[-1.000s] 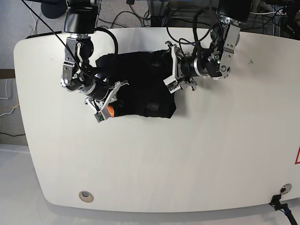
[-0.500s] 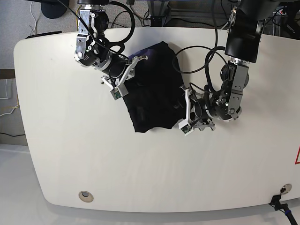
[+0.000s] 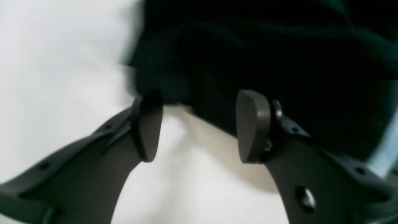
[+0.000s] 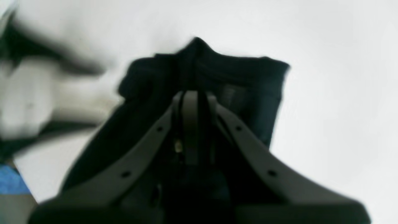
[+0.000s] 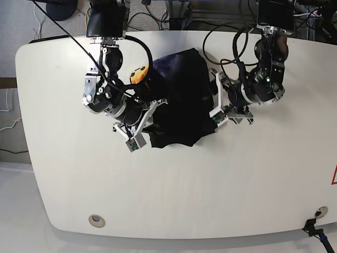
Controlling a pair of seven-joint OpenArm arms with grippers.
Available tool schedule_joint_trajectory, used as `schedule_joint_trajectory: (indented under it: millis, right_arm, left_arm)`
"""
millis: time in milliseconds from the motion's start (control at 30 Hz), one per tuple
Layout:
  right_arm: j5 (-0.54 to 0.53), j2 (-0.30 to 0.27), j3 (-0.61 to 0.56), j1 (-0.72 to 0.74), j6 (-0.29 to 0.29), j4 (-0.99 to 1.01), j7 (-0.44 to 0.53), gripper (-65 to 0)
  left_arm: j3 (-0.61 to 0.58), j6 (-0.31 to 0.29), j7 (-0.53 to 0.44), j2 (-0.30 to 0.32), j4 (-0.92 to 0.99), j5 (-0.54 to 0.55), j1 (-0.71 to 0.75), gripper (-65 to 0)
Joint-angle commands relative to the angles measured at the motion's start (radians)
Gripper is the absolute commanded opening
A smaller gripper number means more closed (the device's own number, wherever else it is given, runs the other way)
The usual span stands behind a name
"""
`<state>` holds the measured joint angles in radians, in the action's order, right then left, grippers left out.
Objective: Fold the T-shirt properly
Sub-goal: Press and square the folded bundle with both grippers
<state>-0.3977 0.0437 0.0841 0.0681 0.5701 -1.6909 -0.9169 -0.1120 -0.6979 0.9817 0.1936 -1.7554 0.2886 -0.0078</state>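
The black T-shirt (image 5: pixel 181 100) lies bunched on the white table (image 5: pixel 237 184) between both arms, with an orange-yellow patch of its print (image 5: pixel 138 76) showing at its left. My right gripper (image 5: pixel 157 108) sits at the shirt's left edge. In the right wrist view it (image 4: pixel 190 102) is shut on a fold of the black cloth (image 4: pixel 248 81). My left gripper (image 5: pixel 212 96) is at the shirt's right edge. The left wrist view shows it (image 3: pixel 199 130) open, with the blurred cloth edge (image 3: pixel 264 56) just past its fingertips and not gripped.
Cables (image 5: pixel 231 39) run along the table's far edge behind both arms. A round metal insert (image 5: pixel 95 220) sits near the front left, another fitting (image 5: pixel 319 213) at the front right, and a red mark (image 5: pixel 334 175) at the right edge.
My right gripper has come toward the table's front with the cloth, while my left gripper has moved toward the back along the shirt's right edge. The shirt has changed shape.
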Motion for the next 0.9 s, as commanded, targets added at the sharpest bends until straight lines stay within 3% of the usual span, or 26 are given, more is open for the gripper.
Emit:
schedule_joint_trajectory:
  millis: [0,133,267,567,867]
  right_arm:
    - [-0.017,-0.011,0.003,0.082,0.008,0.093,0.037,-61.5]
    - [-0.017,-0.031,-0.002,0.097,0.008,0.208,0.14,-61.5]
    - [-0.017,-0.063,-0.002,0.078,0.009,0.257,0.146,-61.7]
    - [-0.023,-0.101,0.004,-0.073,0.005,0.094,0.144,-61.9]
    - [-0.025,-0.101,0.004,-0.066,0.003,0.039,0.138,-61.9]
  left_arm:
    - [-0.001,0.0,-0.016,-0.003,-0.067,0.016,0.087,-30.9]
    - [0.001,0.0,-0.02,-0.03,-0.065,0.016,0.153,-30.9]
    - [-0.002,0.0,-0.059,-0.03,-0.018,0.013,0.144,-30.9]
    - [0.001,0.0,-0.077,-0.018,0.194,0.013,-0.05,-30.9]
    - [0.007,0.0,-0.077,0.007,0.18,0.018,-0.054,-30.9]
